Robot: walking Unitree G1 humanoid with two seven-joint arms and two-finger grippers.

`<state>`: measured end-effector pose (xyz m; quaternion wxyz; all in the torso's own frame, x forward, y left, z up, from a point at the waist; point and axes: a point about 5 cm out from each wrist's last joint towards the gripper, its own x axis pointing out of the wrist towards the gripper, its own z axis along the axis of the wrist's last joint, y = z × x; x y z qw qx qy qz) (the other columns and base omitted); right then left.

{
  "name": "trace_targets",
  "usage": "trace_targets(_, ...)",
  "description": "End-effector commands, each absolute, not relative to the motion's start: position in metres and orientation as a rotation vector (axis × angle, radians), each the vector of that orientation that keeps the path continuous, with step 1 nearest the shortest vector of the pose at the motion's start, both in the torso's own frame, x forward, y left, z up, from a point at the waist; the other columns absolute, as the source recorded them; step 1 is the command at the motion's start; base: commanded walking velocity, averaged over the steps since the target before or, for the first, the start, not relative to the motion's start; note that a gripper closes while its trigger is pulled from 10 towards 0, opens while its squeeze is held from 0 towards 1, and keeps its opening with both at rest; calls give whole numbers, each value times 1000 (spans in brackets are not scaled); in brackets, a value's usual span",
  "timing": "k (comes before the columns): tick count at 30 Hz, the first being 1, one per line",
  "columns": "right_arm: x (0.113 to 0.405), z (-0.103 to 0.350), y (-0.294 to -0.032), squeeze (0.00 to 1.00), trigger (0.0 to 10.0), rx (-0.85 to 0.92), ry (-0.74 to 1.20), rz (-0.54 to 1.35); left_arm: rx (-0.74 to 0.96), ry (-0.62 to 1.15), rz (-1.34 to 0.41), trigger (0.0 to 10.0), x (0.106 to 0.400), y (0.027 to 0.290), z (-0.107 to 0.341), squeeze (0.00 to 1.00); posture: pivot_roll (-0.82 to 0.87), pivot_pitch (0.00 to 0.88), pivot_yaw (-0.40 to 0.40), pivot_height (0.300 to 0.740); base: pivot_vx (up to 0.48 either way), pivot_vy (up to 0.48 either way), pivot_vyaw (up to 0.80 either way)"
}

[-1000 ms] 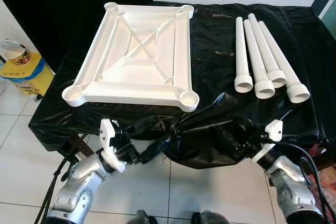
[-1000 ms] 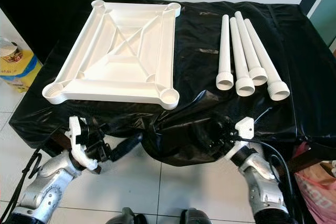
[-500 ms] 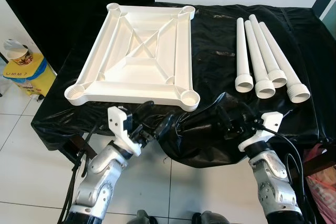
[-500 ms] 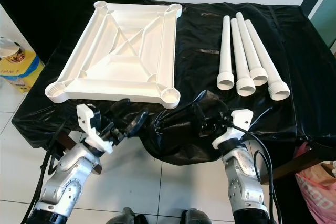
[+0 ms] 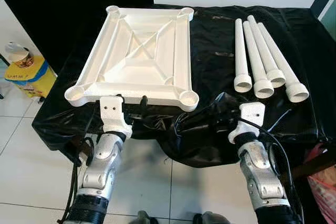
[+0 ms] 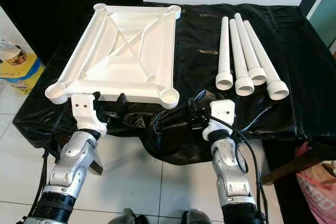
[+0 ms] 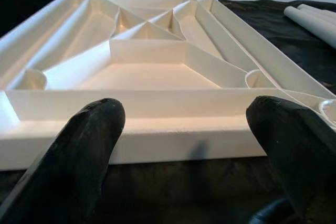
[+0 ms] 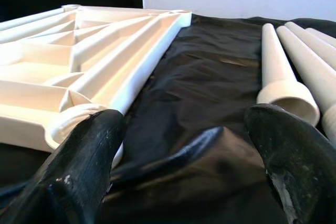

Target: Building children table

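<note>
Both grippers, left gripper [image 5: 132, 109] and right gripper [image 5: 210, 116], hover spread open at the table's [image 5: 210, 66] near edge, facing the upturned tabletop [image 5: 139, 51]; four legs [image 5: 265, 59] lie right.

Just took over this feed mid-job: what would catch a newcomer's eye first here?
The big white ribbed plastic tabletop lies upside down on the left of the black plastic-covered table, a round leg socket at each corner. To its right, four white plastic tube legs lie side by side, untouched. Both grippers hover at the table's near edge with jaws open: left gripper facing the tabletop's near rim, right gripper between tabletop and legs.
</note>
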<state>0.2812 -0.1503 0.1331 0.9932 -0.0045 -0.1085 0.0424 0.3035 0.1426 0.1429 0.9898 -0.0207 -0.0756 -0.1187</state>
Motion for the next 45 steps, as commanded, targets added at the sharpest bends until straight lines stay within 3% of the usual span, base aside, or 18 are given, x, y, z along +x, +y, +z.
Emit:
trace_targets(1, 281, 138, -157, 0, 10000, 7, -241, 57, -50, -132, -137, 10000, 307, 150, 143, 0, -58, 72, 30, 740, 0, 0, 0)
trace_targets(11, 287, 147, -156, 0, 10000, -85, -288, 31, 8, -184, -157, 10000, 320, 139, 151, 0, -59, 72, 16, 740, 0, 0, 0)
trace_targets(24, 294, 150, -144, 0, 10000, -34, -313, 125, 62, -250, -132, 10000, 325, 153, 168, 0, -47, 24, 27, 740, 0, 0, 0)
trace_targets(45, 309, 159, -165, 0, 10000, -70, -344, 102, -3, -273, -188, 10000, 322, 161, 168, 0, -25, 0, -12, 740, 0, 0, 0)
